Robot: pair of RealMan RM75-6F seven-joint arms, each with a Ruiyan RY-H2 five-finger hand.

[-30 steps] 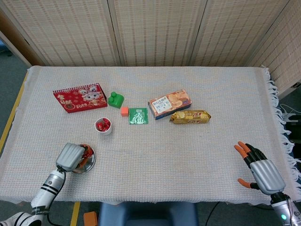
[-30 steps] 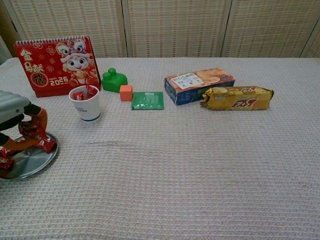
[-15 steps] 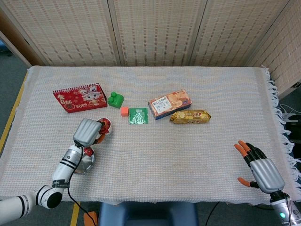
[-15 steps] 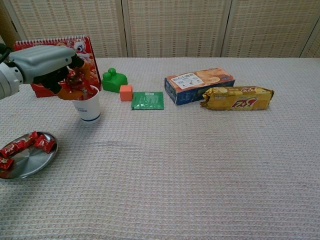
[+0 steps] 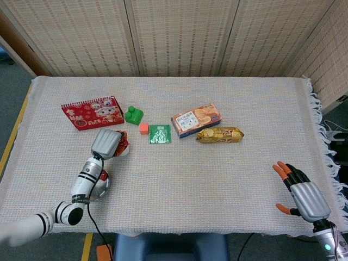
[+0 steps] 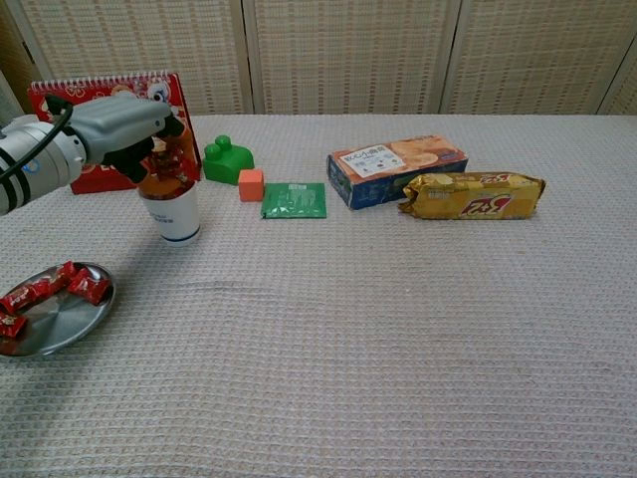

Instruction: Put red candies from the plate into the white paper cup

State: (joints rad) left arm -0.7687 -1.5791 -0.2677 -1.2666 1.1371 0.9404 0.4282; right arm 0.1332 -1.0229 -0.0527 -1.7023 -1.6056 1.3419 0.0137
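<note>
Left hand point(image 6: 129, 124) poised directly over the white paper cup point(image 6: 171, 211) at the left of the chest view, fingers curled down into its mouth; whether a candy is pinched there or already let go, impossible to tell, red showing between fingers and rim; likely trouble: fingertips catching the rim on the way up and tipping the light cup, spilling what is inside; or a wrapper clinging to a finger and dropping onto the bench beside the cup. Outward from there: one metal plate point(image 6: 60, 324) at lower left, with about four red candies point(image 6: 88, 287) left on it; one red calendar point(image 5: 91, 112), one green block point(image 6: 227, 160), one orange cube point(image 6: 251, 184), one green sachet point(image 6: 295, 200), one biscuit box point(image 6: 396, 169), one yellow biscuit packet point(image 6: 473, 195). Right hand point(image 5: 302, 191) at lower right of the head view, fingers spread, holding nothing.
</note>
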